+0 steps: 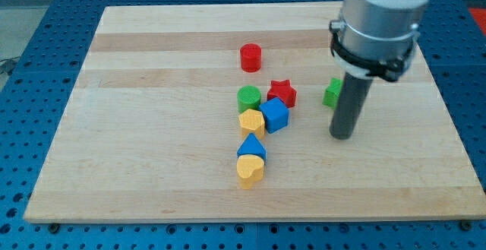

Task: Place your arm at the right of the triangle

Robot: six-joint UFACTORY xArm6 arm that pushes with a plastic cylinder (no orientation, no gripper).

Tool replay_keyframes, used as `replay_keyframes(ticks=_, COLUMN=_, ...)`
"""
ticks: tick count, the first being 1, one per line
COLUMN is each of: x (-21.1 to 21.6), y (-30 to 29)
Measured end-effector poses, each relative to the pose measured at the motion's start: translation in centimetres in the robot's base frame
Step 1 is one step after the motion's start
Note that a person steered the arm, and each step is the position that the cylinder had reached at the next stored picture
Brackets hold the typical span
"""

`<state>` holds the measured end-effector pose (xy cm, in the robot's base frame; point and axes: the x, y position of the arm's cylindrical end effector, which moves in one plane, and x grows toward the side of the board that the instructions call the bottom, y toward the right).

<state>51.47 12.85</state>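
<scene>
The blue triangle [251,146] lies on the wooden board [152,128] below the board's middle, touching a yellow heart [250,170] just beneath it. My tip [342,135] rests on the board well to the right of the triangle and slightly higher in the view, with a wide gap between them. The rod rises from the tip into the grey arm at the view's top right.
A yellow hexagon [251,121], blue cube [275,115], green cylinder [248,97] and red star [282,93] cluster above the triangle. A red cylinder [250,57] stands higher up. A green block [332,93] is partly hidden behind the rod.
</scene>
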Motion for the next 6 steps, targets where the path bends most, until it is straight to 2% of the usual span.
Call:
replay_keyframes(ticks=1, x=2.1, y=-0.2)
replay_keyframes(ticks=3, x=2.6, y=-7.7)
replay_keyframes(ticks=6, x=2.3, y=-9.1)
